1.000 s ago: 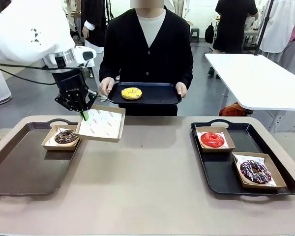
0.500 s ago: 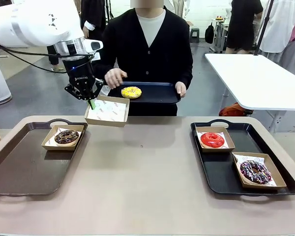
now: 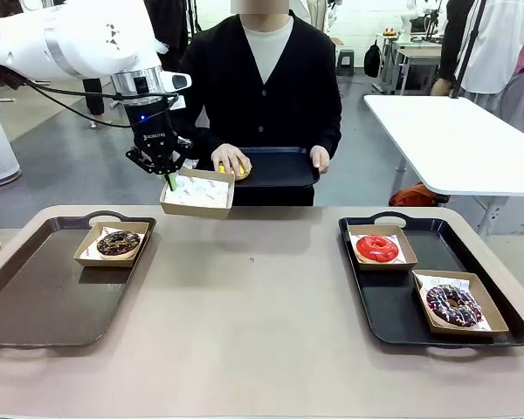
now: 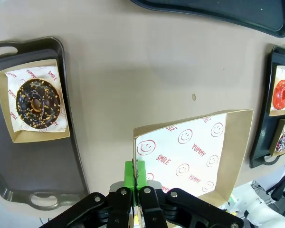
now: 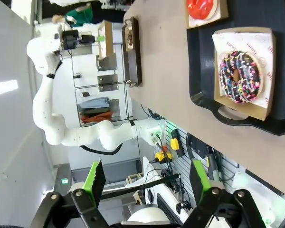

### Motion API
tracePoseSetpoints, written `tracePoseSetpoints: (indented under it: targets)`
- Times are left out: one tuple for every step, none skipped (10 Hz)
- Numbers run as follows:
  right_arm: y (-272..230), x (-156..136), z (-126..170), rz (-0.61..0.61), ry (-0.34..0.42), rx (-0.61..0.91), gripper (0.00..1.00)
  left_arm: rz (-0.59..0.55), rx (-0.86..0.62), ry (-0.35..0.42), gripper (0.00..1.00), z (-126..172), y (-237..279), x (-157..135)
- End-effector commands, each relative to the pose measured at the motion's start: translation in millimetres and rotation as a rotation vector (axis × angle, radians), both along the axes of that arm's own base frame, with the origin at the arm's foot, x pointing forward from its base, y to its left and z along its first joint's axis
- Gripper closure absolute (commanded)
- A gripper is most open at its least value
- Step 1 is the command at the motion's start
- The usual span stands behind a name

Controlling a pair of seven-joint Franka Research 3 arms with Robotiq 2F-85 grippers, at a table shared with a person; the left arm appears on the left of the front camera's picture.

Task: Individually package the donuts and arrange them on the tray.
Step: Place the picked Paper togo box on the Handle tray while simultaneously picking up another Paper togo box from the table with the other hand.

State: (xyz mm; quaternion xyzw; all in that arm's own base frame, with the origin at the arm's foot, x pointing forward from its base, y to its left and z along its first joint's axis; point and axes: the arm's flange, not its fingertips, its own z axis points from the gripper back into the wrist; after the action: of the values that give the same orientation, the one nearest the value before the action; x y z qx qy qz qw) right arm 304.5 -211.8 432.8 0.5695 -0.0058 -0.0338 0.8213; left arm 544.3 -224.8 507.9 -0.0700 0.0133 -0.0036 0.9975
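My left gripper [image 3: 170,182] is shut on the near-left rim of an empty cardboard box [image 3: 197,192] and holds it in the air beside the person's dark tray [image 3: 279,168]. The person's hand covers most of the yellow donut [image 3: 242,168] on that tray. In the left wrist view the green fingertips [image 4: 134,172] pinch the box [image 4: 187,152] with its smiley-print liner. A chocolate donut [image 3: 118,242] sits boxed on the left tray [image 3: 35,297]. The red donut [image 3: 377,249] and purple donut [image 3: 454,305] sit boxed on the right tray [image 3: 384,305]. My right gripper [image 5: 147,172] stands open and holds nothing.
The person stands at the far side and holds the dark tray with the other hand [image 3: 320,158]. A white table [image 3: 463,140] stands at the back right. Bare tabletop [image 3: 253,297] lies between the two trays.
My left arm has carried the empty box right, toward the person's tray. The person's hand left the tray edge and came down on the yellow donut.
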Motion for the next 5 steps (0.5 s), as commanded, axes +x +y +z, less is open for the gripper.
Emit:
tracePoseSetpoints:
  targets:
    - [-1.6,-2.1,-1.1,0.001,0.010,-0.005,0.06,-0.003,0.001,-0.012,1.00,2.8,1.1,-6.1]
    - [-1.6,-2.1,-1.1,0.001,0.010,-0.005,0.06,-0.003,0.001,-0.012,1.00,2.8,1.1,-6.1]
    - [-1.6,-2.1,-1.1,0.001,0.010,-0.005,0.06,-0.003,0.001,-0.012,1.00,2.8,1.1,-6.1]
    - [-1.6,-2.1,-1.1,0.001,0.010,-0.005,0.06,-0.003,0.001,-0.012,1.00,2.8,1.1,-6.1]
    - [-1.6,-2.1,-1.1,0.001,0.010,-0.005,0.06,-0.003,0.001,-0.012,1.00,2.8,1.1,-6.1]
